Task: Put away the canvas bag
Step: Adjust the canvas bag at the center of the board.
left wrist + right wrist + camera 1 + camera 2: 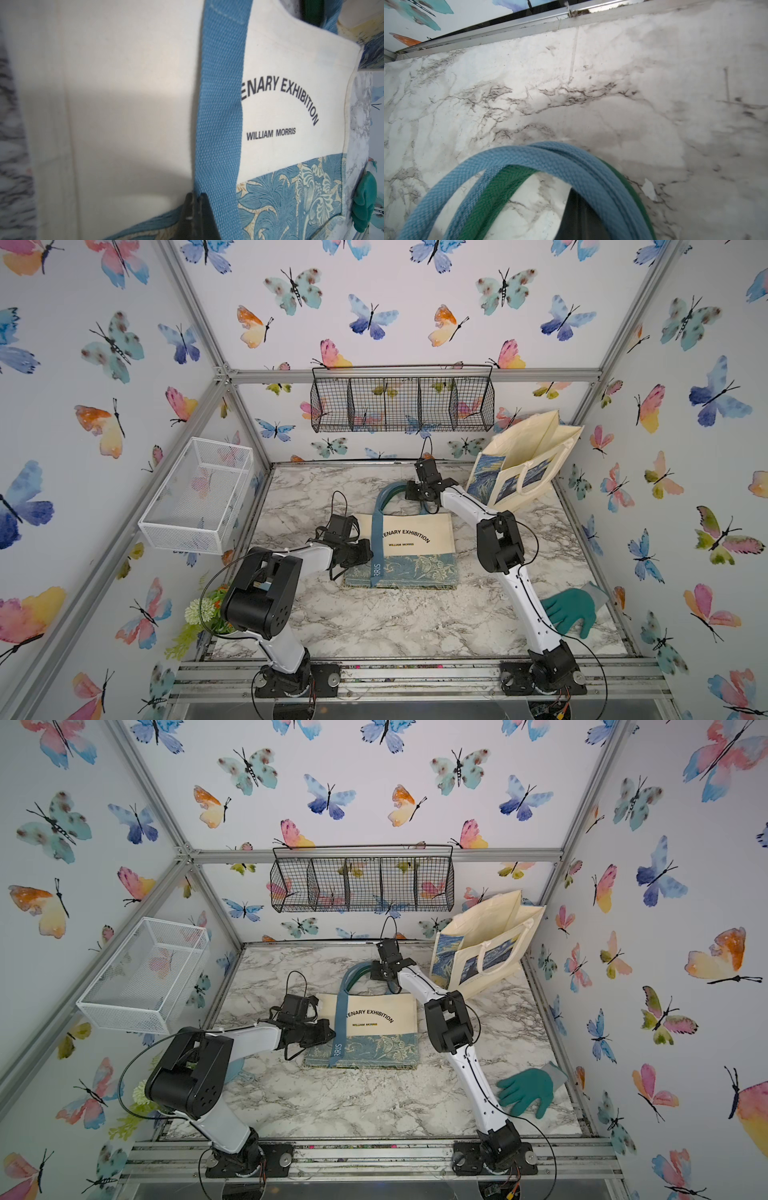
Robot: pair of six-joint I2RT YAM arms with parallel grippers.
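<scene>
The canvas bag (415, 547) (374, 1027) lies flat in the middle of the marble table (374, 626). It is cream with "EXHIBITION / WILLIAM MORRIS" lettering, a blue floral band and blue straps. My left gripper (365, 553) (328, 1033) is shut at the bag's left edge; in the left wrist view its tips (194, 195) press together beside the blue strap (220, 104). My right gripper (411, 492) (376, 971) is shut at the far side. In the right wrist view the blue and green handle loop (550, 158) arches over its fingers (577, 207), hiding the tips.
A second cream tote (528, 464) with a blue painted print stands at the back right. A black wire basket (403, 402) hangs on the back wall and a white mesh basket (195, 493) on the left wall. Front right lies a green glove (571, 610); front left, a fake plant (203, 614).
</scene>
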